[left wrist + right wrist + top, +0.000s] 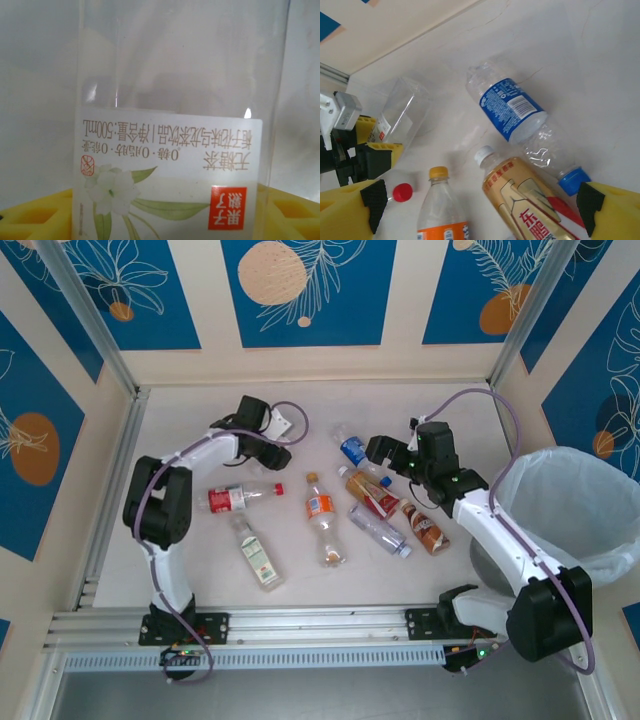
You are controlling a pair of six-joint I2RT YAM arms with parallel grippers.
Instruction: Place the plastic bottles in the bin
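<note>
My left gripper (272, 443) is at the back left of the table, shut on a clear square bottle with a white flower label (170, 165), which its yellow fingers (35, 215) press from both sides. The same bottle (402, 112) also lies in the right wrist view. My right gripper (388, 454) hangs open above a blue-label bottle (512, 107), a gold-and-red-label bottle (530, 205) and an orange-label bottle (442, 215). Red-label (235, 498), green-label (258, 556), plain clear (380, 532) and brown (425, 526) bottles lie on the table. The bag-lined bin (575, 510) stands at the right.
Patterned walls and a metal frame close in the table at the back and sides. The left arm's elbow (158, 502) rises beside the red-label bottle. The right arm's forearm (490, 530) runs between the bottles and the bin.
</note>
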